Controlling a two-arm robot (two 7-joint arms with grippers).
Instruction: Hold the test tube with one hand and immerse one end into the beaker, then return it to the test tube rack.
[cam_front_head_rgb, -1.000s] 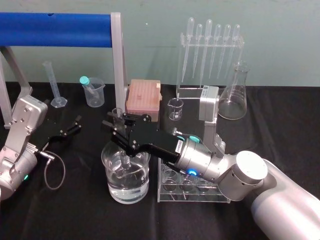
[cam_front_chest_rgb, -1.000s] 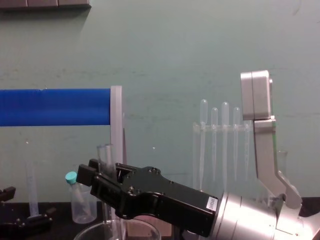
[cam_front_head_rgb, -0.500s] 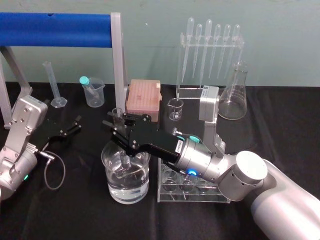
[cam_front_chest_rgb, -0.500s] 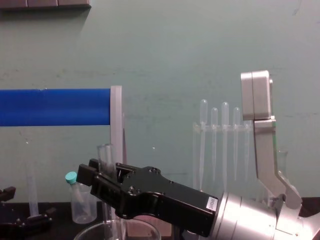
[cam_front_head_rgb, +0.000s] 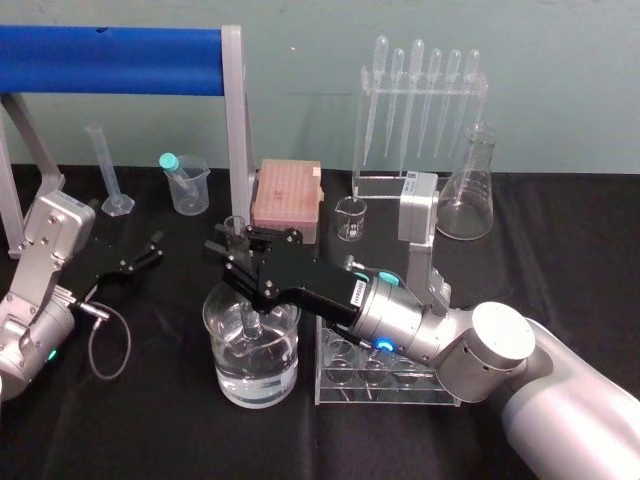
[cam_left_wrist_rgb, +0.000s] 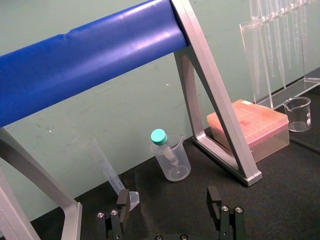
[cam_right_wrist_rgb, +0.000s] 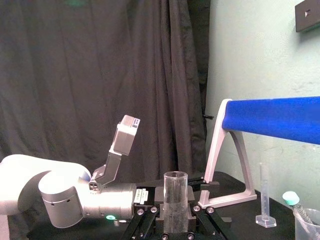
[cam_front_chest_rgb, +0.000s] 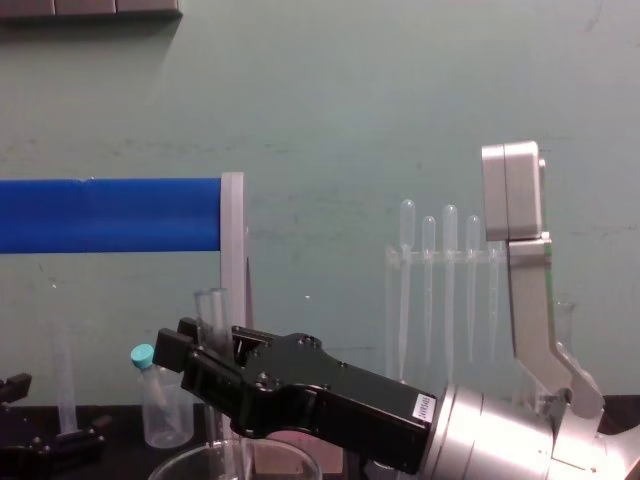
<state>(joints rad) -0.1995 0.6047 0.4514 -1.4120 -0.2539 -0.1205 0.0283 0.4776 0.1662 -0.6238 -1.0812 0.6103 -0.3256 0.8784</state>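
DONE: right tool (cam_front_head_rgb: 238, 258) clamps test tube (cam_front_head_rgb: 236, 230), lower end inside beaker (cam_front_head_rgb: 222, 375) | LEFT: return to test tube rack (cam_front_head_rgb: 385, 398) just right of beaker | IDLE: left tool (cam_front_head_rgb: 135, 262) left of beaker, fingers apart

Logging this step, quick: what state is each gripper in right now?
Left gripper: open, holding nothing.
Right gripper: shut on the test tube, lower end in the beaker.

Lab, w/ pipette rack (cam_front_head_rgb: 380, 186), Erlenmeyer flask (cam_front_head_rgb: 466, 196), grad. cylinder (cam_front_head_rgb: 104, 165), tip box (cam_front_head_rgb: 288, 195)

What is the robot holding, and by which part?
The right claw grips the test tube just below its open top; the left claw holds nothing.
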